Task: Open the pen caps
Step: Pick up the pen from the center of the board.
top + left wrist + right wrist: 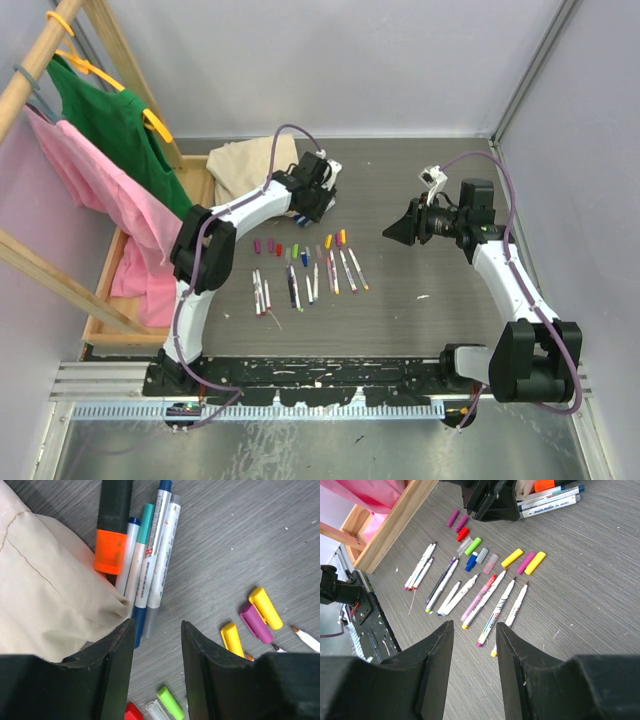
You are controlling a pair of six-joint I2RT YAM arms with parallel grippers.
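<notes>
The left claw hangs empty, fingers apart, over capped pens by the cloth, maybe to grab one. The right claw waits empty, fingers apart too. The pen caps lie off, in a row by the bare pens.

left arm stretched forward, left gripper low — jaws parted, right gripper raised — jaws parted

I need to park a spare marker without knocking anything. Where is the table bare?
Bare table lies right of the uncapped pens, between them and the right arm, and along the near edge in front of them. Crowded: the middle, with pens and loose caps, and the back middle, where the left gripper hangs over capped pens beside the beige cloth.
</notes>
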